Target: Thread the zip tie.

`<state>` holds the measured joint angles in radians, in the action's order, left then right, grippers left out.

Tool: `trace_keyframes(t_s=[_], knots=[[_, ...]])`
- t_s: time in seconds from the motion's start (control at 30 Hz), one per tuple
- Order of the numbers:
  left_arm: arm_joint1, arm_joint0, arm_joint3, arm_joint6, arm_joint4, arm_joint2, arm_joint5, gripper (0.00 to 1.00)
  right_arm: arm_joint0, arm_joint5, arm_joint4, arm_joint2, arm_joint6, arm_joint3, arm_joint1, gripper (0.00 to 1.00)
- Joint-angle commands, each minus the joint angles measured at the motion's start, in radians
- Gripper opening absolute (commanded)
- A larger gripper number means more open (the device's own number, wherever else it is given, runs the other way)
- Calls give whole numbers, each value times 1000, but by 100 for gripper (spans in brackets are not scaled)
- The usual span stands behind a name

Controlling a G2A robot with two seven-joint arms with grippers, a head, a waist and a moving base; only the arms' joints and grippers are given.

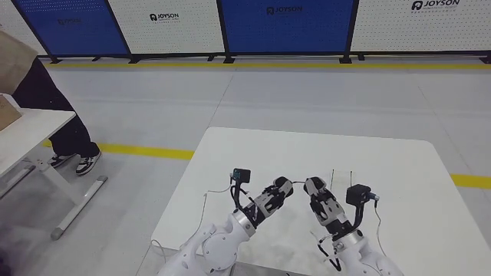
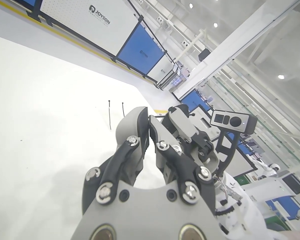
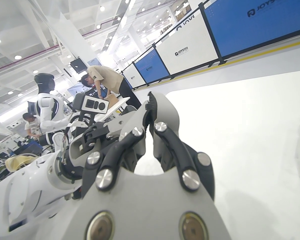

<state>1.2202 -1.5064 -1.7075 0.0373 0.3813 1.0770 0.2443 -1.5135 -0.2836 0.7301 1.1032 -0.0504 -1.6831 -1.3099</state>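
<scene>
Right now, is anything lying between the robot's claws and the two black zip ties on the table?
Nothing visible does. The two zip ties lie side by side on a clear plastic holder on the white table, just beyond the right gripper; the left gripper sits beside it, both shut.

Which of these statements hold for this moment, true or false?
1. Two ties lie on the table. True.
2. The left claw is wide open. False: its fingers are shut together.
3. The ties are crossed over each other. False: they lie side by side, apart.
4. The right claw is shut. True.
</scene>
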Motion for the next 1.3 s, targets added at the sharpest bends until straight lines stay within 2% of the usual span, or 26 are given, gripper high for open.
trace_keyframes(t_s=[0.0, 0.3, 0.53, 0.6, 0.67, 0.7, 0.77, 0.9, 1.03, 1.1, 1.23, 1.27], knots=[[0, -1, -1, 0, 0, 0, 3, 0, 1, -2, -2, 0, 5, 1, 0, 0], [-1, -3, -8, 2, -7, -2, 16, 0, 7, -23, -37, 4, 30, 10, 0, 0], [1, 1, -6, -9, -6, -4, -11, 0, 13, -11, -44, 9, 49, 16, 0, 0], [1, 1, -4, -10, -7, -4, -15, 0, 14, -10, -44, 8, 50, 19, 0, 12], [1, 2, -2, -11, -8, -5, -17, 0, 15, -10, -44, 6, 51, 21, -1, 18], [1, 2, -2, -12, -8, -5, -17, 0, 16, -13, -43, 4, 49, 21, -1, 27], [1, 2, 1, -15, -8, -4, -16, 0, 14, -18, -39, 2, 41, 21, -2, 29], [2, 2, 5, -19, -13, -4, -13, 0, 11, -15, -29, -2, 36, 20, -2, 29], [2, 3, 8, -21, -20, -4, -8, 0, 5, -11, -26, -3, 20, 22, -3, 25], [2, 3, 10, -19, -21, -3, -6, 0, 3, -11, -26, -2, 10, 23, -3, 21], [1, 4, 12, -16, -21, -3, -2, 0, -2, -13, -29, 4, -7, 23, -3, 0], [1, 4, 13, -16, -22, -3, -1, 0, -3, -14, -29, 5, -9, 22, -3, 0]])
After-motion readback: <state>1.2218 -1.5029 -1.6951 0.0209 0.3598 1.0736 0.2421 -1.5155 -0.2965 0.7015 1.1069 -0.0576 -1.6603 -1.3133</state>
